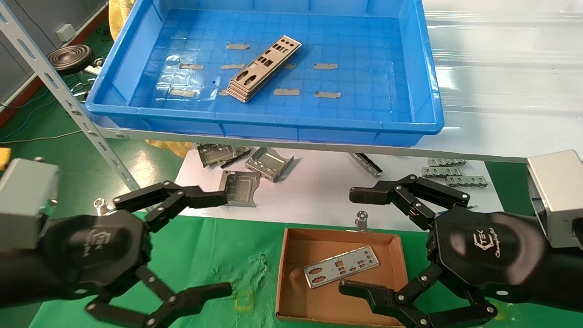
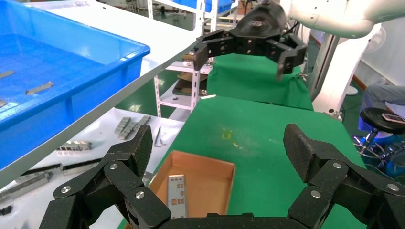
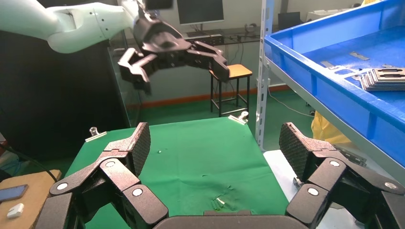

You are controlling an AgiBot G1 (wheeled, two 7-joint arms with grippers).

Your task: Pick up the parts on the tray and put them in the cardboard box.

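A stack of thin silver plates (image 1: 263, 68) with punched cutouts lies in the middle of the blue tray (image 1: 423, 114) on the upper shelf; it also shows in the right wrist view (image 3: 384, 78). One more plate (image 1: 341, 266) lies flat in the small cardboard box (image 1: 291, 246) on the green cloth; it also shows in the left wrist view (image 2: 176, 195). My left gripper (image 1: 223, 243) is open and empty, high at the left of the box. My right gripper (image 1: 357, 241) is open and empty, over the box's right side.
Bent grey brackets (image 1: 268, 163) and small slotted strips (image 1: 448, 172) lie on the white sheet under the shelf. A slotted metal shelf post (image 1: 68, 102) runs diagonally at the left. A metal clip (image 1: 361, 218) holds the green cloth behind the box.
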